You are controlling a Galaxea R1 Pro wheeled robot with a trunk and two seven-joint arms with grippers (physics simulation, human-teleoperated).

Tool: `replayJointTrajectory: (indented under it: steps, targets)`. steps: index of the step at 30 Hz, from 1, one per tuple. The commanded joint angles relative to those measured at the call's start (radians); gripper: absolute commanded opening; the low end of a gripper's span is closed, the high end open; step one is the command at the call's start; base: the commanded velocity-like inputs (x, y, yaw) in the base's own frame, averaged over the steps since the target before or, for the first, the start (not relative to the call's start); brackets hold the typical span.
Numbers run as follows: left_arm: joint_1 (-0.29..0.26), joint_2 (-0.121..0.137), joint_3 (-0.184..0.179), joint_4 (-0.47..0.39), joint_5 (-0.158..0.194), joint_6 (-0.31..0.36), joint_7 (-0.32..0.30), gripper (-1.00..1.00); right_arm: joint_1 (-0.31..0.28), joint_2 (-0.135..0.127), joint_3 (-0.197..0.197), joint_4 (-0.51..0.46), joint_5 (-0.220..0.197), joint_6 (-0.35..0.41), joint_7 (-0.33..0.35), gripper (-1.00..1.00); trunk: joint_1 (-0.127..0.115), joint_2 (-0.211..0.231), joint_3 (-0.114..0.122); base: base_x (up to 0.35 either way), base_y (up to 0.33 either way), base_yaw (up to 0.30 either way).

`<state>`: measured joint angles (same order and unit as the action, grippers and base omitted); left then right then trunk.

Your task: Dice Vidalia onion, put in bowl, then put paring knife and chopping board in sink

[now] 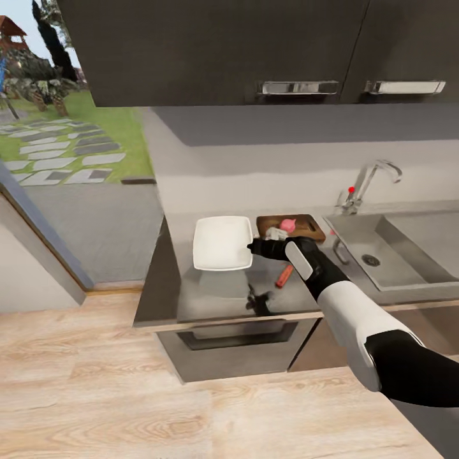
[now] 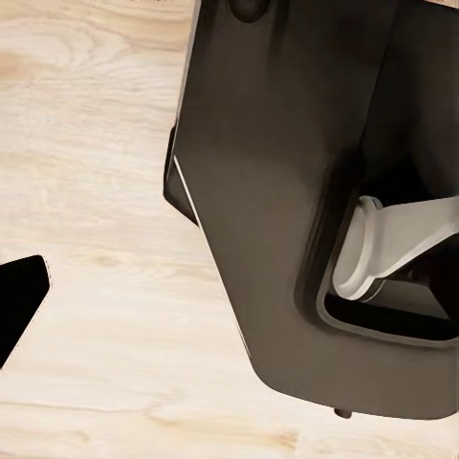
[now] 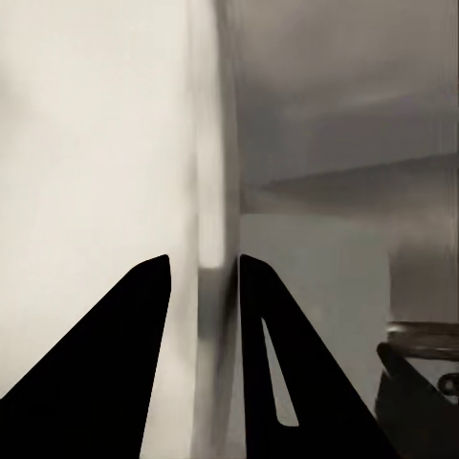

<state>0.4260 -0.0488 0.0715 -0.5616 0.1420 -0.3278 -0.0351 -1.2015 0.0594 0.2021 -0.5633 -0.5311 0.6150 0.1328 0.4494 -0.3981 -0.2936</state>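
Onion on the board, bowl beside it, knife on the bench

The white squarish bowl [image 1: 222, 243] is held above the glossy grey bench [image 1: 210, 296], its rim [image 3: 212, 287] between the right tool [image 3: 204, 263] fingers. The pinkish Vidalia onion [image 1: 287, 224] rests on the brown chopping board [image 1: 306, 224], beside the steel sink [image 1: 408, 252]. The red-handled paring knife [image 1: 284, 276] lies near the front.

Light wood floor [image 1: 95, 395] under me and dark upper cabinets [image 1: 210, 44] with chrome handles overhead. A big window [image 1: 70, 127] showed lawn and stepping stones.

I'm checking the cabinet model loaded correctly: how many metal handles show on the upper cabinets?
2. One handle sits on the dark upper cabinet above the chopping board; the other handle is further right, above the sink. More may lie beyond the picture's edge.
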Motion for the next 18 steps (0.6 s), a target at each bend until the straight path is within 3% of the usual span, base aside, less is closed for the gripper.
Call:
replayJointTrajectory:
  steps: [1,13,18]
  targets:
    - [0.000,-0.001,0.002,-0.001,0.006,0.000,-0.004,1.00,-0.001,0.000,0.000,0.000,0.000,0.003,0.004,-1.00,0.001,-0.002,-0.002,0.000,0.246,0.022]
    - [0.000,0.000,0.002,-0.002,0.006,0.000,-0.003,1.00,-0.001,-0.013,0.000,0.012,0.000,0.008,0.008,-1.00,0.001,-0.002,-0.002,0.000,0.210,0.003]
    - [0.000,0.000,0.002,-0.001,0.007,0.000,-0.003,1.00,-0.001,-0.013,-0.002,0.001,-0.003,0.109,0.008,-1.00,0.001,-0.002,-0.002,0.000,0.022,0.000]
